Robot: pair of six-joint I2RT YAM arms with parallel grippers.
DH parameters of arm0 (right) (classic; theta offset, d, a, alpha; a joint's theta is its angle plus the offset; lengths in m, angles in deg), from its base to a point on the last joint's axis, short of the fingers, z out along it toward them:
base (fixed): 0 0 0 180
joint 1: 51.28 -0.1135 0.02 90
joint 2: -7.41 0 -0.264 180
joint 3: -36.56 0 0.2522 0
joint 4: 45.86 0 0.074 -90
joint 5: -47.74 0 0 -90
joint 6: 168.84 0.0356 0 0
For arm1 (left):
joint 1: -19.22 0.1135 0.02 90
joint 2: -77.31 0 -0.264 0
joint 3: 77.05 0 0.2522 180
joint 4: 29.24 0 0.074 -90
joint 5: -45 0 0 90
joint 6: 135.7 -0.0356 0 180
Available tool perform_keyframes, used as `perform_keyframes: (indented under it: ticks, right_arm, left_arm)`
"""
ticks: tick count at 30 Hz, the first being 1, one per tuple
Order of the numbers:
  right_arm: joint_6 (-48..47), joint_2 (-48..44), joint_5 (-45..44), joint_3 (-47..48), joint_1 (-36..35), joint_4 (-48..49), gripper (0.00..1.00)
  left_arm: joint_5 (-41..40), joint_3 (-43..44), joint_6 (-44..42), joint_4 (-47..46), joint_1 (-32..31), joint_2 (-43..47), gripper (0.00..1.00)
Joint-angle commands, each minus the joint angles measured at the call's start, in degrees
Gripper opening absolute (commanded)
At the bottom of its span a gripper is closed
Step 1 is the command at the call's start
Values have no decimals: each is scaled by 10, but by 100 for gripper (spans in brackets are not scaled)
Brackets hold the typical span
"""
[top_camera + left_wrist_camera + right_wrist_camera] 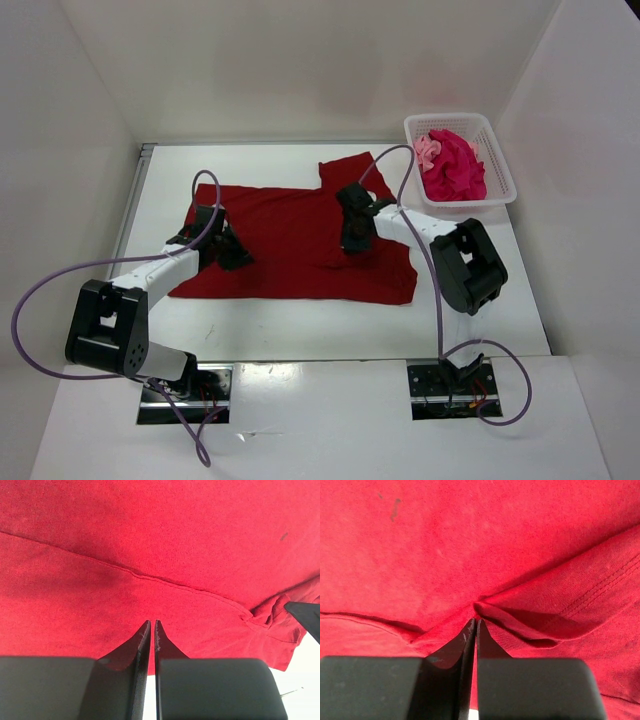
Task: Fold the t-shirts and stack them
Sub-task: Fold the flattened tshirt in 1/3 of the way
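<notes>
Right wrist: right pincer (474, 623) clamped on dark red shirt (470, 540).

Robot lab test cell, not a home or a shop. Plain white panels (300, 60) box in a white surface (300, 320) behind and to both sides of the dark red t-shirt (290, 225). Nearer than the t-shirt, two black-and-white arms, the left arm (140, 280) and the right arm (440, 235), stand bolted on metal plates (185, 385) at the surface edge. Purple cables (40, 290) loop loose from them. Far right of the t-shirt sits a white mesh basket (450, 119). Flat, even, bright lighting throughout.
</notes>
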Motion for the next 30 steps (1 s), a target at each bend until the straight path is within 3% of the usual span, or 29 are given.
perform_keyframes:
  ticks: [1,8,15,16,18,19,20,27,29,30]
  right_arm:
    - [-2,-5,-13,42,-7,-16,2]
    - [-12,3,-13,138,-12,-36,0]
    - [-39,112,-7,253,-18,-52,1]
    - [-47,125,-7,281,-18,-59,4]
    - [-55,144,0,304,-33,-71,21]
    - [-55,144,0,304,-38,-71,39]
    - [-55,139,0,304,-44,-63,43]
    - [-33,8,-24,182,-44,-37,45]
    - [-2,-58,-33,92,-44,-24,36]
    - [13,-79,-39,58,-44,-17,22]
  left_arm:
    - [6,-6,11,-18,-3,-4,12]
    - [11,7,11,-18,-3,1,12]
    - [11,18,11,-8,-3,1,12]
    - [11,18,11,-2,-3,7,12]
    - [-1,18,11,4,-3,14,13]
    - [-1,18,6,9,-3,21,13]
    - [-8,18,6,15,-3,29,13]
    - [-46,23,-8,46,2,48,15]
    - [-39,18,-8,46,11,48,15]
    - [-39,18,-8,46,18,48,15]
